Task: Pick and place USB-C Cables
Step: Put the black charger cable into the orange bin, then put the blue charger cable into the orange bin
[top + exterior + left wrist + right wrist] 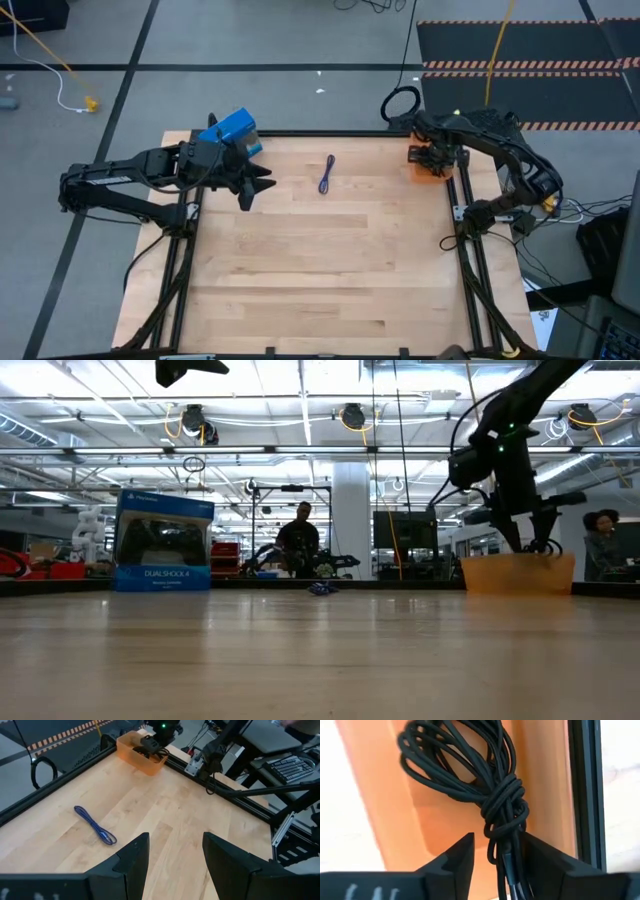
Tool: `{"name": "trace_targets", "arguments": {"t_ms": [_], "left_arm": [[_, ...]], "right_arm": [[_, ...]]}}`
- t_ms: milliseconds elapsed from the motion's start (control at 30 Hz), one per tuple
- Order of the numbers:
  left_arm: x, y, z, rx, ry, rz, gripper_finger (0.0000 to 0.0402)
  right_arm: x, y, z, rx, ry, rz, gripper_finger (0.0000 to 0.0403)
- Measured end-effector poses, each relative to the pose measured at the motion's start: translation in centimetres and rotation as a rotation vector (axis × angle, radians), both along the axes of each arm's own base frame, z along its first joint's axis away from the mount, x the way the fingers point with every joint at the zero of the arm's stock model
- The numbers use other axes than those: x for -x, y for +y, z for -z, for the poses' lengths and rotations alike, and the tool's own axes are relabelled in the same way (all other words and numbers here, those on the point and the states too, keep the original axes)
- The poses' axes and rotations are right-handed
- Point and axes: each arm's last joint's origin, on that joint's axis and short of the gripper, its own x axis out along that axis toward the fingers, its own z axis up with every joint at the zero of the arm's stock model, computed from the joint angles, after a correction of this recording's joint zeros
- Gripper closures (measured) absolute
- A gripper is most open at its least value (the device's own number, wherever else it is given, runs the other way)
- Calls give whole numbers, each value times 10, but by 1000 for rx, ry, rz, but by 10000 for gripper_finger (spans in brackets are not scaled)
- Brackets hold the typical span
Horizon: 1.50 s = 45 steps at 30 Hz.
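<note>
Snagging is my worry: the right gripper [495,852] hangs over the orange bin [428,168], fingers parted around the black cable [485,785], which may catch as I lift. Purple cable [327,174] lies mid-table; left gripper [172,857] hovers open.

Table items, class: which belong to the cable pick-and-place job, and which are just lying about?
Belong to the job:
- purple-blue cable, on the wood
- black cable coil, over the orange bin
- right gripper, fingers astride that coil
- left gripper, open, waiting

Lying about:
- blue DualShock box
- large black cable loop
</note>
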Motion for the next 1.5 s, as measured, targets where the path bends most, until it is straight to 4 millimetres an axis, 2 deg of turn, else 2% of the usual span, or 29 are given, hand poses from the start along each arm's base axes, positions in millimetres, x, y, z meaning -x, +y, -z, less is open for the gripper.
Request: {"name": "trace_targets", "arguments": {"t_ms": [267,467,700,900,1067,1333,1500], "left_arm": [[0,1,0,-2,0,-8,215],[1,6,0,10,-3,-40,215],[2,13,0,14,-4,-79,215],[2,18,0,26,-7,-111,215],[3,20,0,40,-11,-131,215],[3,22,0,51,-14,-148,215],[3,24,0,54,-15,-155,215]], "right_arm": [[1,2,-25,181,-133,-16,229],[3,14,-37,163,-221,-67,236],[-9,31,-58,187,-350,-136,243],[-27,42,-96,193,-449,-240,243],[-35,46,-132,166,-459,-295,243],[-51,40,-173,93,-455,-415,243],[-68,35,-195,84,-468,-511,243]]}}
